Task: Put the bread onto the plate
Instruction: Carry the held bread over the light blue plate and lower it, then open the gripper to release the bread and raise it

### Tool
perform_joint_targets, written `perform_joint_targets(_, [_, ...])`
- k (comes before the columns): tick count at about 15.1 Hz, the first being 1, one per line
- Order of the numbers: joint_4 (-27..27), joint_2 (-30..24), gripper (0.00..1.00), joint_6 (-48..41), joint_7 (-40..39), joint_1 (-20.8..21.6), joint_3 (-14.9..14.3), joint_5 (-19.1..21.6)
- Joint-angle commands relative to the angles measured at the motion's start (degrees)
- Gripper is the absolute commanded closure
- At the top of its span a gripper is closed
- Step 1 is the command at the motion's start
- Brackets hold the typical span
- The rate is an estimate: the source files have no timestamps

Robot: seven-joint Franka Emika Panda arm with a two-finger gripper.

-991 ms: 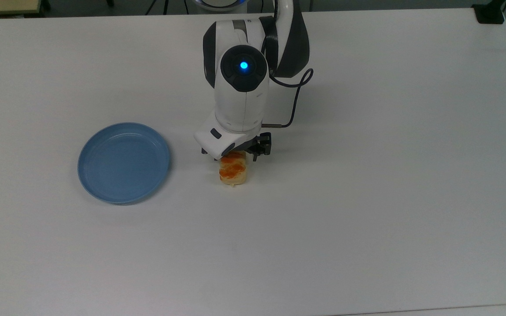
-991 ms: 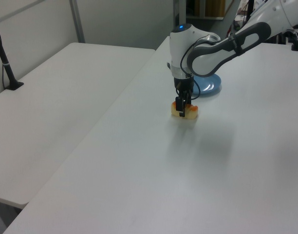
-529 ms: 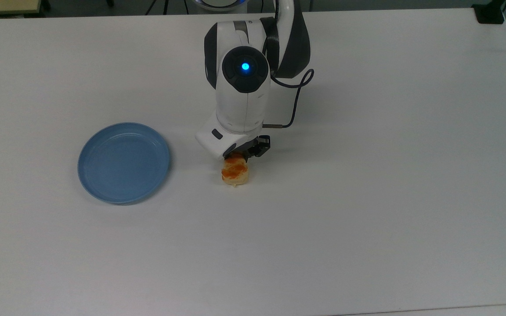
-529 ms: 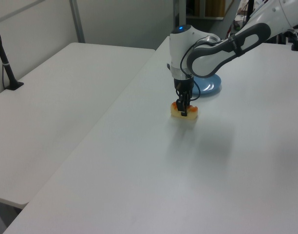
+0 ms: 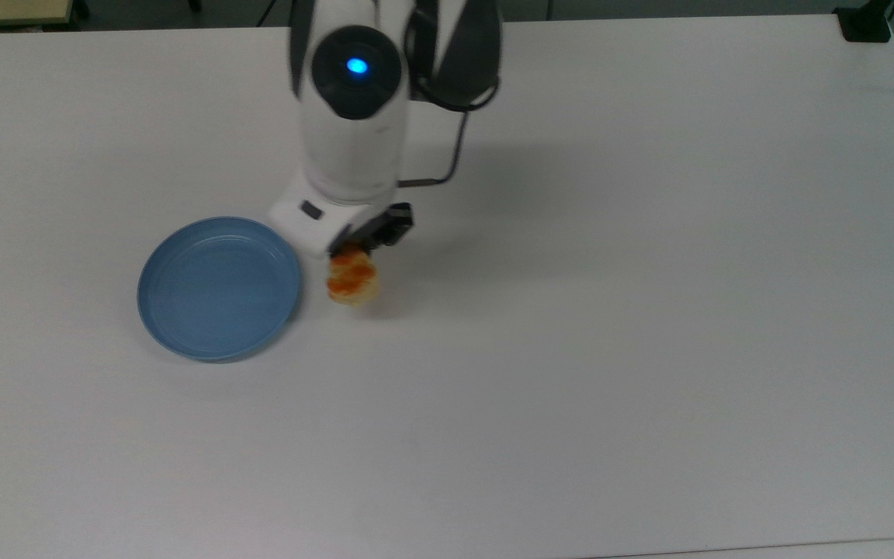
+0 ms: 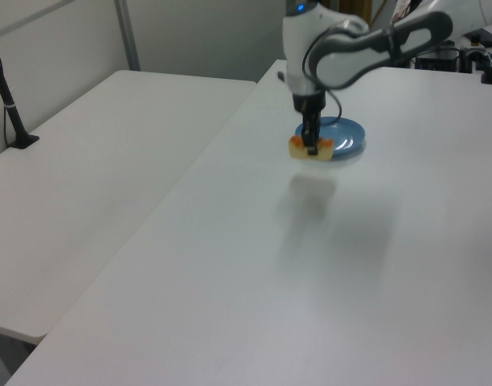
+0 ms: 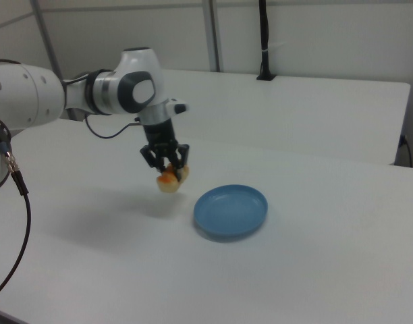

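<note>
From my station I see the pincer (image 7: 167, 167) clamped on the bread (image 7: 169, 180), one finger on each side of the bun, gripping it near its upper middle. In the right view the bread hangs clear of the bench (image 7: 314, 270), with its shadow lying on the white surface below and to the right view's left. The left view shows the same: the bread (image 6: 310, 149) sits between the dark fingers of the pincer (image 6: 311, 145), and a soft shadow falls on the bench (image 6: 230, 281) nearer the camera.

In the top view the bread (image 5: 351, 280) pokes out from under the white wrist of the arm (image 5: 351, 116), its orange-red patches facing up. The pincer (image 5: 359, 247) is mostly covered by the wrist there, so I read the grip from the side views. A blue light glows on the top of the arm.

The plate (image 5: 218, 287) lies flat on the bench (image 5: 649, 349), to the top view's left of the bread. In the top view the bread appears just beside the plate's rim, not over it. In the right view the plate (image 7: 231, 210) lies to the right view's right of the bread and lower down, with a gap between them. In the left view the plate (image 6: 345, 137) shows behind the bread.

A black cable (image 5: 455, 155) loops from the wrist.
</note>
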Motion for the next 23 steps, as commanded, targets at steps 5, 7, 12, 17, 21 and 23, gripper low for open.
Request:
perform_joint_targets(5, [0.5, 1.5, 0.6, 4.5, -18.8, -10.9, -0.7, -0.7])
perform_joint_targets(7, [0.3, 2.8, 0.56, 7.0, -18.7, -11.8, -0.7, -0.8])
perform_joint_targets(12, [0.0, 4.5, 0.38, 9.8, -18.4, -11.8, -0.6, -0.8])
perform_joint_targets(17, [-0.4, 4.5, 0.0, 9.7, -18.3, -12.5, -0.6, -0.6])
perform_joint_targets(21, [-0.4, 0.5, 0.0, 8.6, -16.7, -12.1, -0.6, 0.0])
perform_joint_targets(23, [-0.1, -3.2, 0.0, 5.0, -9.1, -10.6, 0.0, 0.2])
